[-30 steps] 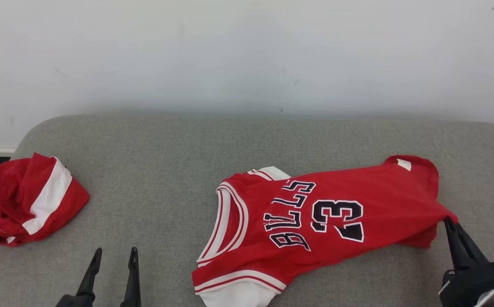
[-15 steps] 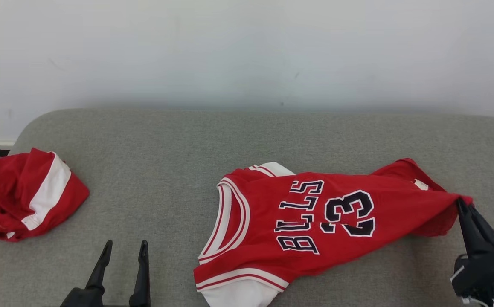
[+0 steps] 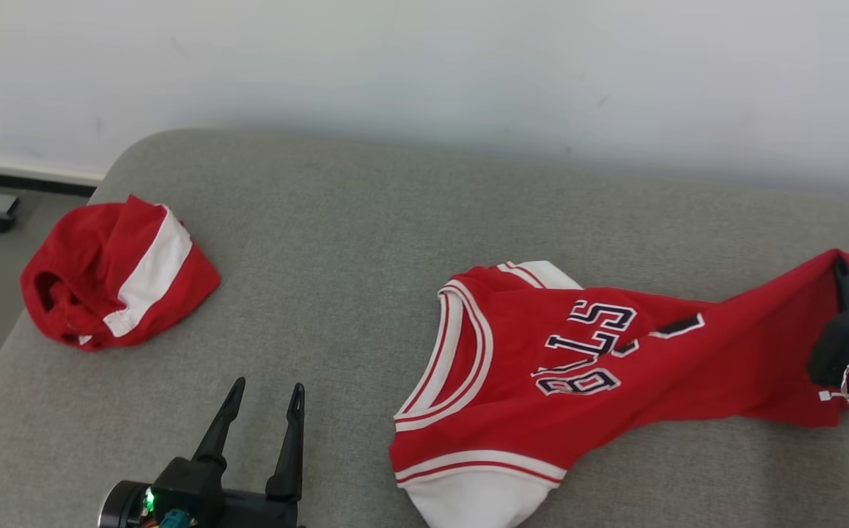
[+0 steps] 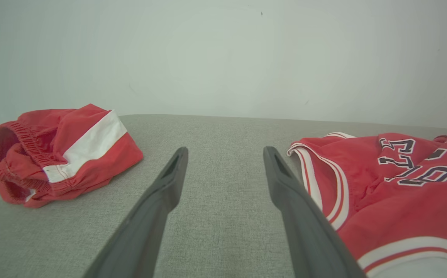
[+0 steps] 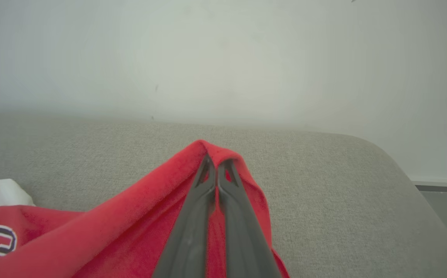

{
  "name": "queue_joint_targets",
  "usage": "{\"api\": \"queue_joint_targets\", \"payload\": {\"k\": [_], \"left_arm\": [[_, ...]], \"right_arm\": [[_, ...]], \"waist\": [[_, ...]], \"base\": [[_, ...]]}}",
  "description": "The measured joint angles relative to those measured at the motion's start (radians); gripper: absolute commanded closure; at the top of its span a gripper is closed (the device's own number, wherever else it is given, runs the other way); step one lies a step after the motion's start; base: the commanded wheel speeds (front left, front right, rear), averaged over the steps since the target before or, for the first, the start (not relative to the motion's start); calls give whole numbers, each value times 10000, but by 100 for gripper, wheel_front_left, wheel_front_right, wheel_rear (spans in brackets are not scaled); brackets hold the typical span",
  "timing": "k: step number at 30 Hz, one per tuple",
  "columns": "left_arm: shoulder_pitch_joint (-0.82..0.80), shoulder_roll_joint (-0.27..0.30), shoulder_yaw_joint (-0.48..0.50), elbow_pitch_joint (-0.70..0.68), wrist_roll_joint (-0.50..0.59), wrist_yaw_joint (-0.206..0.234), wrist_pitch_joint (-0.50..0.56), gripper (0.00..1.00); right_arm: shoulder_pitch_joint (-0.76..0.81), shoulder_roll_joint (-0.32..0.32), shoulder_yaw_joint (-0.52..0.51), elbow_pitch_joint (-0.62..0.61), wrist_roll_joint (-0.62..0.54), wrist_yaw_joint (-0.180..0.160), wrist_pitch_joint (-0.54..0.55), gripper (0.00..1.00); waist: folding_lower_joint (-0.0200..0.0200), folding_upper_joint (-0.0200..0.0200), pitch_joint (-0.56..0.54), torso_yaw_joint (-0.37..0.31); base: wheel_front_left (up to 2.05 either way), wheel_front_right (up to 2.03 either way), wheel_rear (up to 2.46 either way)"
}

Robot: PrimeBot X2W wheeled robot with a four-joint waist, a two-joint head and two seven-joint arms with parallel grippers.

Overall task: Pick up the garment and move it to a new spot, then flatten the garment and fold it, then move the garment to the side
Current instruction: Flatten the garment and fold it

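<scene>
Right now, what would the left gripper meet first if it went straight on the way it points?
Either the bare cushion between the shorts and the jersey or the wall behind it; height is unclear, so the left gripper might reach either one first.

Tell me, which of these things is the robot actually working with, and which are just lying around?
In the job:
red jersey, pinched at one end
right gripper, shut on the jersey
left gripper, open, holding nothing
grey cushion, the work surface

Just lying about:
red and white shorts, bunched at the cushion's left end
</scene>
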Motion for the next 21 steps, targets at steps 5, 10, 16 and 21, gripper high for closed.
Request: {"api": "queue_joint_targets", "payload": {"k": [5, 10, 16, 21], "left_arm": [[-168, -58, -123, 90, 0, -8, 0, 0], [-148, -69, 12, 130, 6, -4, 0, 0], [98, -40, 209, 107, 52, 8, 0, 0], [366, 10, 362, 42, 94, 29, 0, 0]], "right_arm": [[-938, -25, -314, 2236, -736, 0, -746, 0], [-1329, 109, 115, 3080, -773, 2, -1749, 0], [-981, 94, 366, 2972, 443, 0, -2800, 0], [437, -98, 959, 1985, 1258, 0, -3162, 0]], "waist": [[1, 0, 255, 360], [1, 0, 274, 342], [0, 0, -10, -36], [-2, 0, -322, -427]], "base": [[0, 0, 0], [0, 0, 0], [0, 0, 0], [0, 0, 0]]}}
